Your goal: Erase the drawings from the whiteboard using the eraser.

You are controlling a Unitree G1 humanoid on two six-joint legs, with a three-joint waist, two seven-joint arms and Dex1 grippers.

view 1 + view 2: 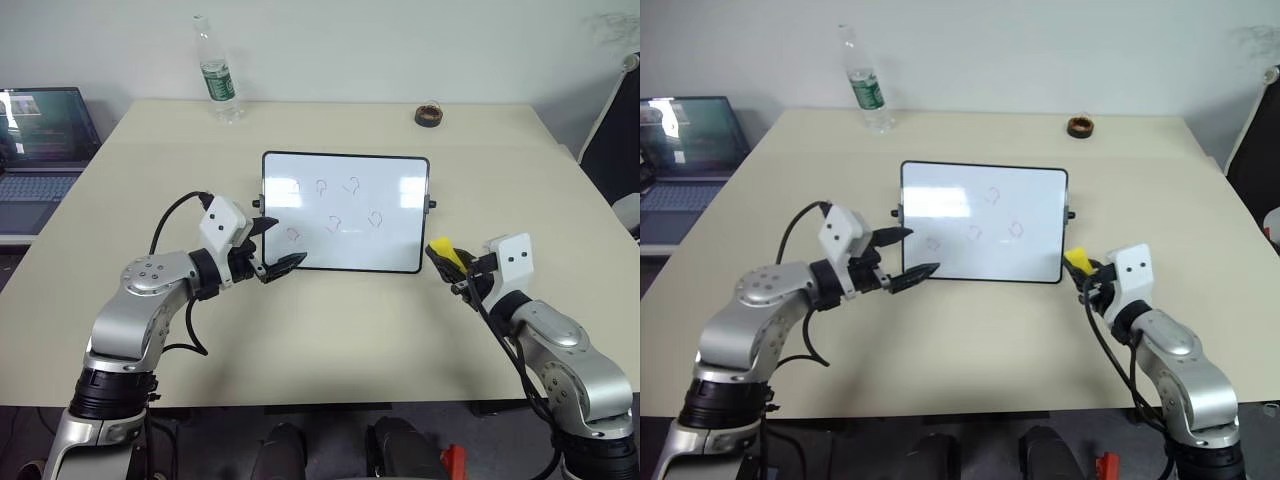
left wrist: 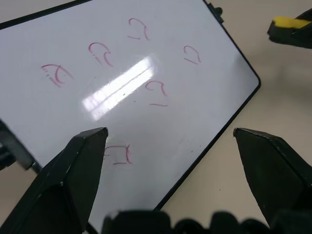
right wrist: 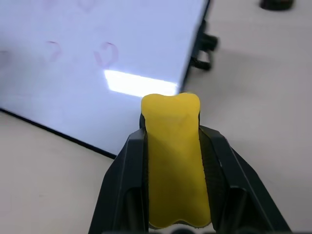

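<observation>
Lying flat: the whiteboard (image 1: 345,212) rests mid-bench, a glossy white rectangle with a thin black frame, rounded corners and small black knobs on its short sides.
Drawings: the drawings (image 2: 156,90) are faint red-pink marker loops, six of them scattered in two loose rows across the board; a bright strip of reflected light lies among them.
Eraser: the eraser (image 3: 175,161) is a small yellow block, soft-looking, pinched in at the waist where it is squeezed, with a dark layer along one side.
Right end effector: the right end effector (image 1: 447,262) is clenched on the eraser, its black fingers pressing both sides, just beside the board's near right corner and off its surface.
Left end effector: the left end effector (image 1: 272,247) is released, its two black pointed fingers spread apart over the board's near left corner.
Bench: the bench (image 1: 330,330) is a smooth, matte beige top.
Farther out: a clear plastic bottle (image 1: 215,75) with a green label stands at the far edge; a small dark ring (image 1: 429,115) lies far right; an open laptop (image 1: 40,140) sits off to the left.
</observation>
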